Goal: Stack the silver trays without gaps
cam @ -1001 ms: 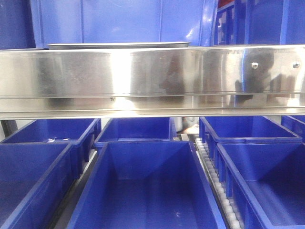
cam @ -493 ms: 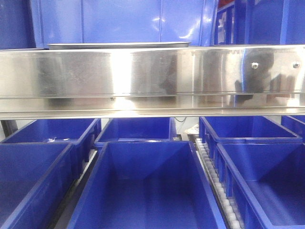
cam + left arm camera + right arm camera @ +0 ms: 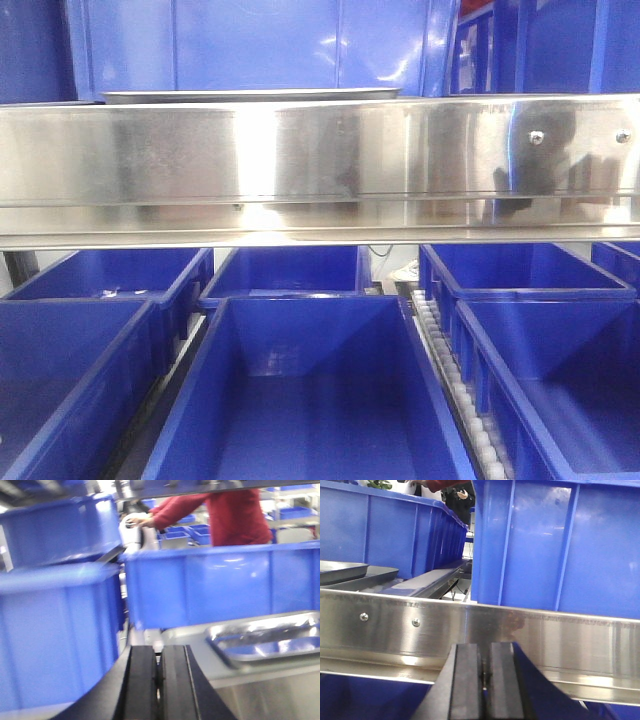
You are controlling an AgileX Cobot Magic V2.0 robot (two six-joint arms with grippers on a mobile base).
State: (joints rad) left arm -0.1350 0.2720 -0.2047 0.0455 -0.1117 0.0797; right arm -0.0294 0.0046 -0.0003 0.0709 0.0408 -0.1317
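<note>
- The right gripper [image 3: 484, 677] sits low in the middle, its two black fingers [image 3: 465, 680] pressed together, nothing between them.
- Just past it a brushed-steel rail [image 3: 560, 637] crosses the whole width, with two screws [image 3: 364, 616] near its left end.
- Above the rail on the right stands a tall blue bin [image 3: 550, 545].
- A second blue bin [image 3: 395, 535] runs back on the left.
- At the far left edge, one silver tray lies on top of a larger grey one.
</note>
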